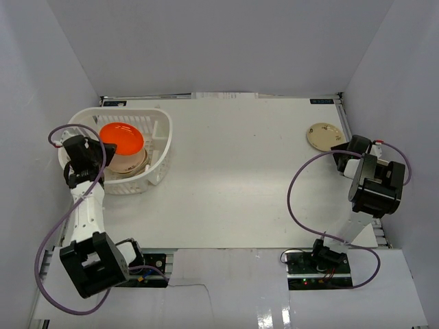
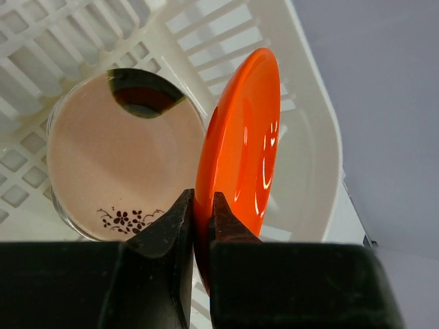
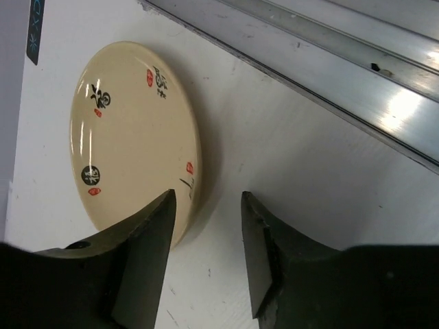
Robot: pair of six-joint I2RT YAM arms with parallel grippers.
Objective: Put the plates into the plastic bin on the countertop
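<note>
one plate held over the bin, a stack inside it, one left on the countertop

a glossy orange-red plate (image 2: 240,164) is held on edge by its rim, tilted, over the middle of the white plastic bin (image 1: 162,145), a slotted, round-cornered basket set at the far left of the countertop (image 1: 240,178). a round pinkish-tan plate (image 2: 116,164) with a small dark floral print near its rim is laid flat on top of the stack inside the bin, just beside the orange-red one. a round cream plate (image 3: 130,130), printed with black characters and small red marks, is left lying flat at the far right of the countertop, well apart from the bin.
</note>
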